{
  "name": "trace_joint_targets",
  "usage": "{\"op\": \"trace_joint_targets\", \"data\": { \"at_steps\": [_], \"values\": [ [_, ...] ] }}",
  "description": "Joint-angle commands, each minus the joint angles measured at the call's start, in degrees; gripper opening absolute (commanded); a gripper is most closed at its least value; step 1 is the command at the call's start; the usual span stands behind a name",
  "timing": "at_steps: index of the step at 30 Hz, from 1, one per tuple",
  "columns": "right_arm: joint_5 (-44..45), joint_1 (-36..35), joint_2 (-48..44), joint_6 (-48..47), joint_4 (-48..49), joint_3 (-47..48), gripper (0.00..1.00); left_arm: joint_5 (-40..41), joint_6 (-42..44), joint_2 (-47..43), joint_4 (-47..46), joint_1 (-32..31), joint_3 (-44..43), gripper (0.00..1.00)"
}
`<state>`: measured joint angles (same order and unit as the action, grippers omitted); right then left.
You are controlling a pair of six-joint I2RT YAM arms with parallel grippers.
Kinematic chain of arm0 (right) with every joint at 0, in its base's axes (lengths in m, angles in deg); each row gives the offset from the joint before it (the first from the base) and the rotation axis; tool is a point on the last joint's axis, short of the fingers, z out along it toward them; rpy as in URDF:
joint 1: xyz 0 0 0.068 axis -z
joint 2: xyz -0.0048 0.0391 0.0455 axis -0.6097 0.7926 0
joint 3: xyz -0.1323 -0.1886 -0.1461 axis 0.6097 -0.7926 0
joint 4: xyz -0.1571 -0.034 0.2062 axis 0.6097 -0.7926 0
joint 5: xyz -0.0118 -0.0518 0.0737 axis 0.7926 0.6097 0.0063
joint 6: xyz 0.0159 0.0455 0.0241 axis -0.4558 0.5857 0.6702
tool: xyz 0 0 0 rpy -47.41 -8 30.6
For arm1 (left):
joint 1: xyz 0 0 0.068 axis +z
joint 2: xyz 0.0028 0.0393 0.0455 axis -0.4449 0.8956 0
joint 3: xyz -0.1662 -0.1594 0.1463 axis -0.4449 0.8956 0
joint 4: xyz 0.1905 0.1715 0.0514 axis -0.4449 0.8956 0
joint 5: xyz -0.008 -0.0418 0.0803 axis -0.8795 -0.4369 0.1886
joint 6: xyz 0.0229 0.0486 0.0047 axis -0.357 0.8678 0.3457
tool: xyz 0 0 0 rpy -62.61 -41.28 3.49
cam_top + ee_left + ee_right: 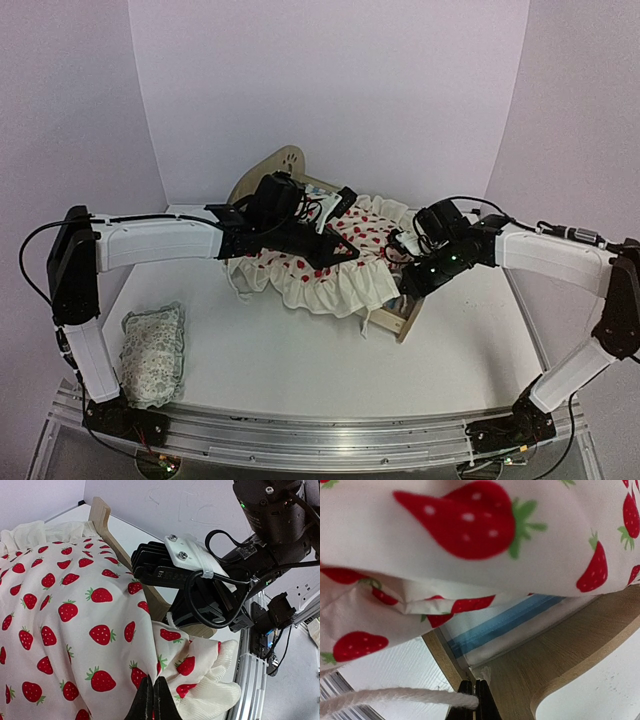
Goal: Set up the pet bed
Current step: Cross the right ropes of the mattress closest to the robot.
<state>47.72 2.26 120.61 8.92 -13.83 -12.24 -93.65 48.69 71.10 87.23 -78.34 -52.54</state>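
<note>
1. The pet bed (285,162) sits mid-table (300,370) toward the back, with the strawberry blanket (320,280) draped over it.
2. Left gripper (152,700): jaws together, tips down on the blanket. Whether they pinch fabric, I cannot tell.
3. Right gripper (473,700) is at the foot end, jaws clamped on a white cord, and the striped mattress (505,625) peeks out beneath the blanket.
4. The pillow (153,352) lies front-left, well apart from the bed.
</note>
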Motion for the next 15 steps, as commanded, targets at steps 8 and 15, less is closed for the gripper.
{"op": "trace_joint_targets", "data": {
  "at_steps": [8,15],
  "values": [
    [6.67,0.24,6.33,-4.55,-22.26,13.71,0.0,0.88,-1.26,-3.38,-6.26,-1.03,4.83,0.0],
    [5.98,0.24,9.93,-2.99,-22.13,14.76,0.0,0.34,-1.19,-3.75,-7.49,-1.17,6.16,0.0]
  ]
}}
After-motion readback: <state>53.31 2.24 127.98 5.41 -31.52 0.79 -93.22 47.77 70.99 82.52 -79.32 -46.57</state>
